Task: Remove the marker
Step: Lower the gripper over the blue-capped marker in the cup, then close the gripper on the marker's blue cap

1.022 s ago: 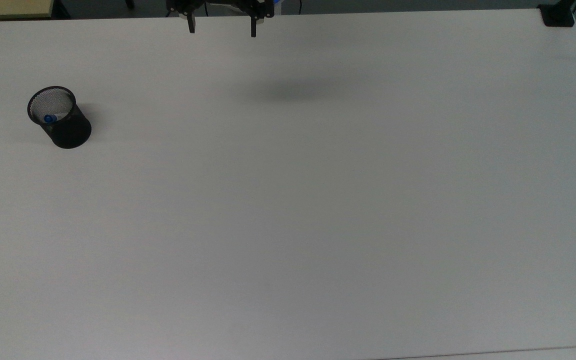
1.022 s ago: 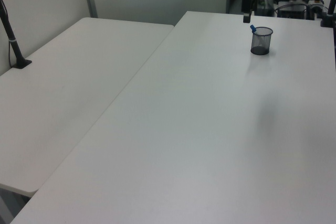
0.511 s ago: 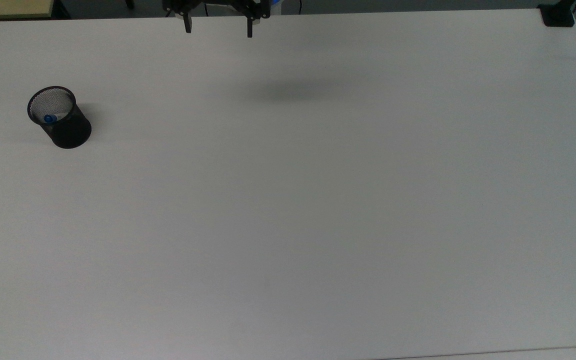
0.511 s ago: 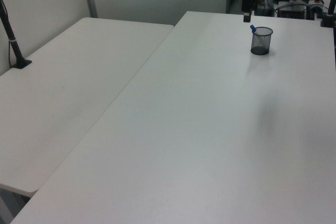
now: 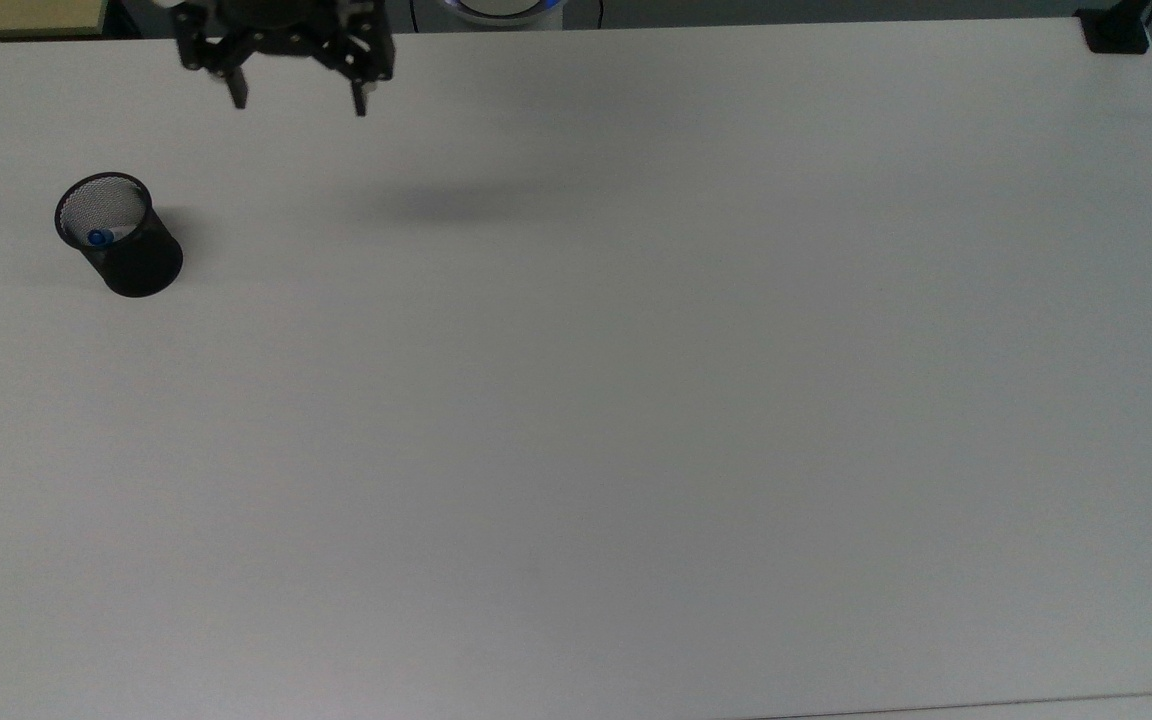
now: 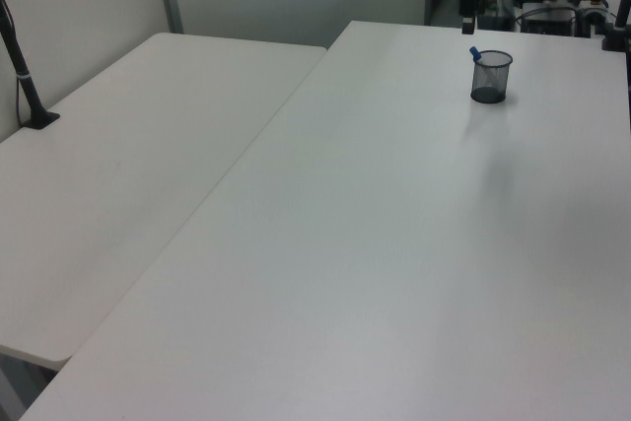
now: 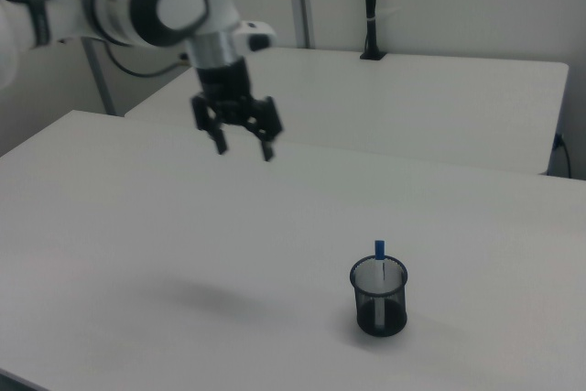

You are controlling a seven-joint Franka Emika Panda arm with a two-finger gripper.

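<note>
The marker (image 7: 379, 253) stands inside a black mesh cup (image 7: 379, 297), its blue cap poking above the rim. From above, the marker (image 5: 98, 237) leans against the wall of the cup (image 5: 126, 245) near the top view's left edge. In the left view the marker (image 6: 474, 52) rises from the cup (image 6: 490, 77) at the far end of the table. My gripper (image 5: 298, 102) hangs open and empty above the table's far edge, to the right of the cup in the top view. In the right view my gripper (image 7: 244, 148) is high up, left of the cup.
A white table (image 5: 636, 400) carries the cup. A black clamp (image 5: 1114, 32) sits on its far right corner in the top view. A second white table (image 6: 128, 165) adjoins it on the left view's left, with a black pole (image 6: 25, 81) clamped to it.
My gripper has moved toward the top view's left, closer to the cup, and its shadow followed. It stayed open. The cup and marker have not moved.
</note>
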